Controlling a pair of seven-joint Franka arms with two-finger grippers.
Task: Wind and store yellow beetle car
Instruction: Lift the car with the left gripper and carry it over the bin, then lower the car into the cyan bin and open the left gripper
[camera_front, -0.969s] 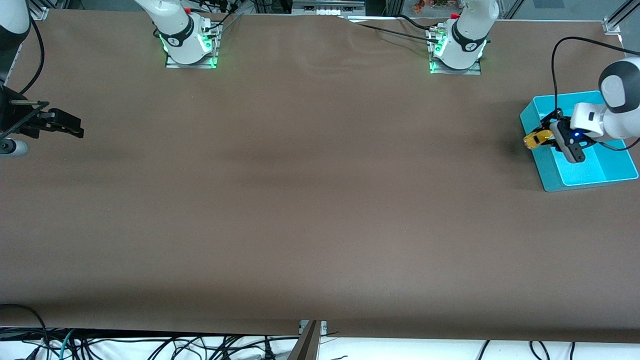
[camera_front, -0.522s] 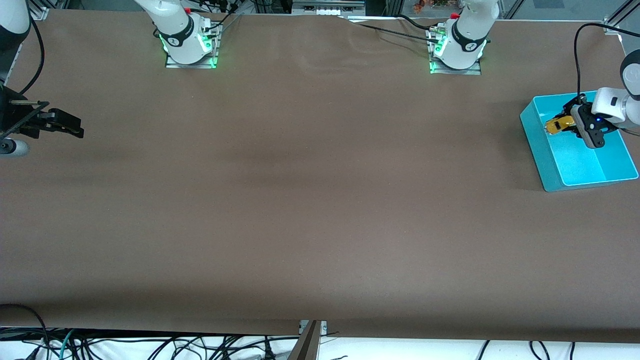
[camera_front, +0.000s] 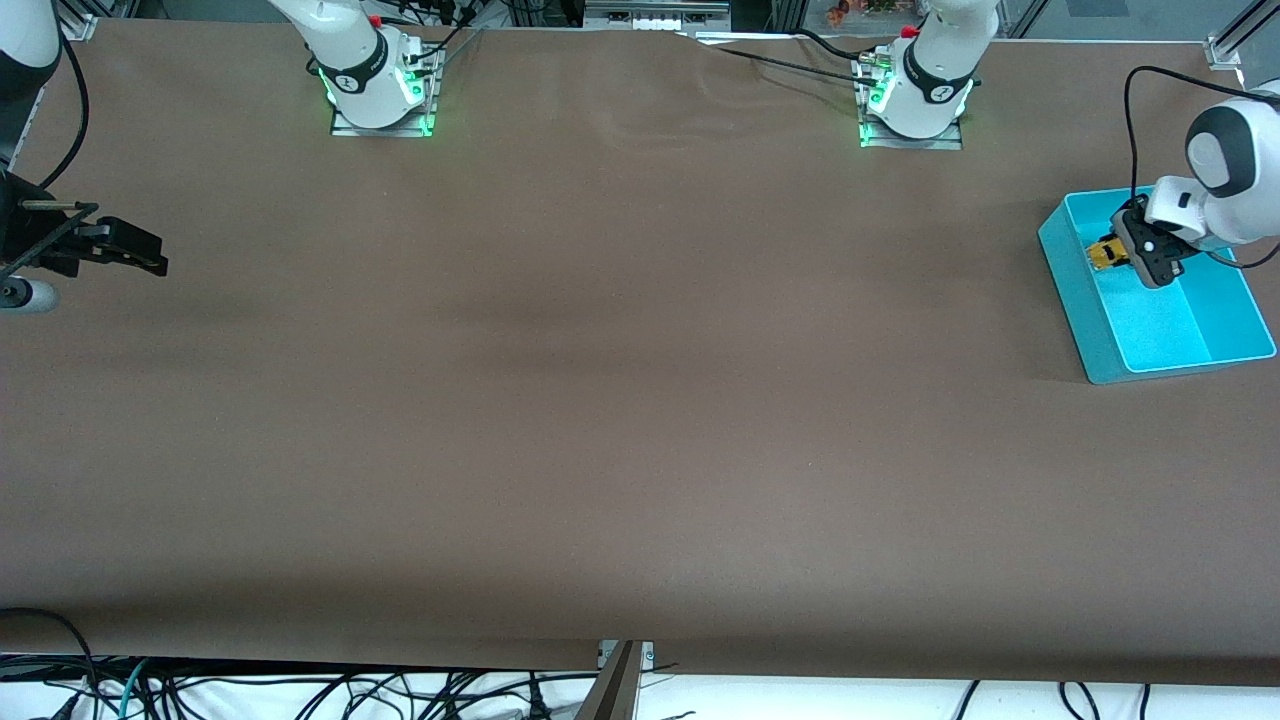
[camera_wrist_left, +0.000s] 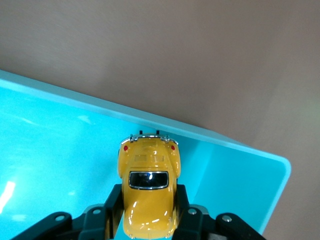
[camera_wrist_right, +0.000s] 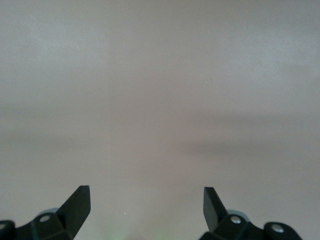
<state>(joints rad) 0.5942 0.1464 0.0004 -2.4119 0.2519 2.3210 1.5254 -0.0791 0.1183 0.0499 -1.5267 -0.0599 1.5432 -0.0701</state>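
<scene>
Left gripper (camera_front: 1112, 254) fingers clamped on yellow beetle car (camera_wrist_left: 148, 191), held over the teal bin (camera_front: 1090, 330) at the left arm's end of the bench. Right gripper (camera_wrist_right: 147, 205) waits, fingers spread.

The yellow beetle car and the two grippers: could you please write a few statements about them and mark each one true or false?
1. The left gripper is shut on the yellow beetle car. True.
2. The car lies loose on the brown table. False: it is held over the turquoise bin, inside its rim.
3. The right gripper holds a second toy. False: it is open and holds nothing, waiting over bare table at the right arm's end.
4. The bin sits toward the left arm's end of the table. True.
5. The car's roof faces the left wrist camera. True.
</scene>
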